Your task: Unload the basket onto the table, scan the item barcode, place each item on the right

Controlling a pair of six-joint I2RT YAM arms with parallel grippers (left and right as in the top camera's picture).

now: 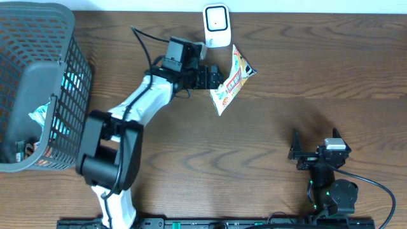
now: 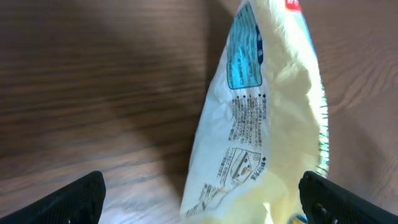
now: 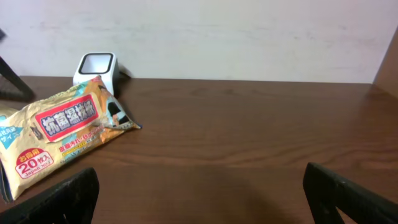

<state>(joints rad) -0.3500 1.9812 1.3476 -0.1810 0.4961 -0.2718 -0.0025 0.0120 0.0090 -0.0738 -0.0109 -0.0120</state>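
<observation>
Dark wood table (image 1: pixel 286 76) runs up to a plain white wall (image 3: pixel 249 37), with a plastic basket (image 1: pixel 76 70) at the far left edge. The wet-wipes pack (image 1: pixel 231 81) sits at the back of the table, just beside the white barcode scanner (image 1: pixel 217 25), with one end of it close to the scanner's base. From my right wrist view the pack (image 3: pixel 68 130) shows its orange printed face and looks propped at a tilt rather than flat, though I can't be sure.

My left gripper (image 1: pixel 219 81) is right at the pack with its fingers spread wide. In the left wrist view the pale back of the pack (image 2: pixel 261 124) stands between them, and I see no squeeze on it. My right gripper (image 1: pixel 316 149) is well apart at the near edge, fingers also wide and holding nothing.

I judge the pack light, soft and squashy, with glossy film that could slip. I'd take it across its narrow width through the padded middle, not by the thin crimped end seam. I can't make out a barcode in any view, so I'd keep the small-print side free.
</observation>
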